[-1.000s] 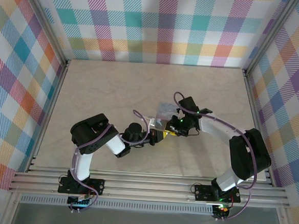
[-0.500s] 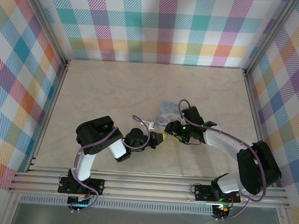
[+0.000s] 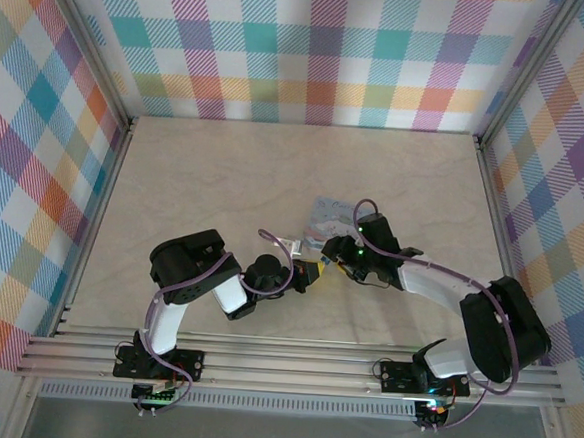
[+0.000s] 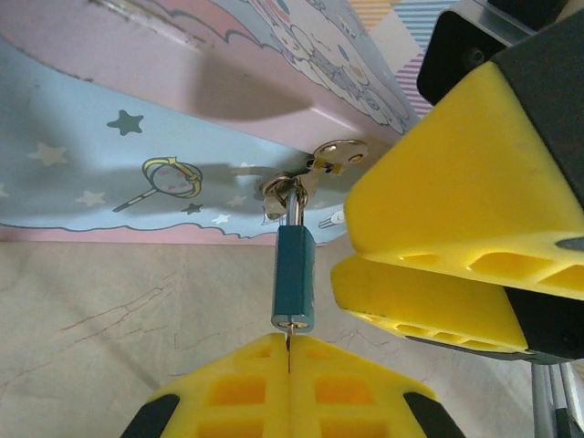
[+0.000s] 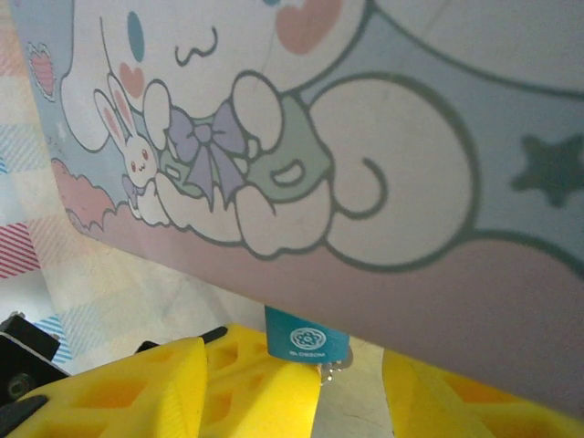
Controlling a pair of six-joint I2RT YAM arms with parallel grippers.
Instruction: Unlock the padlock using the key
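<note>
The padlock (image 4: 294,276), a small teal body with a thin silvery shackle, hangs from the hasp of the pastel cartoon tin (image 4: 137,137). My left gripper (image 4: 289,343) is shut on the key (image 4: 288,333), whose tip sits in the keyhole at the bottom of the padlock. In the right wrist view the padlock (image 5: 307,335) peeks out below the tin's edge (image 5: 411,137), with my right gripper (image 5: 351,401) open around it. Its yellow fingers (image 4: 456,201) stand on either side of the padlock without touching it. From above, both grippers meet at the tin's near edge (image 3: 324,217).
The tin lies on the pale wooden table (image 3: 225,174), walled by plaid panels on three sides. Cables loop over both arms near the tin. Free table lies to the left and at the back.
My right gripper has opened, and its wrist has turned a little. The left gripper has stayed shut on the key and edged slightly down.
</note>
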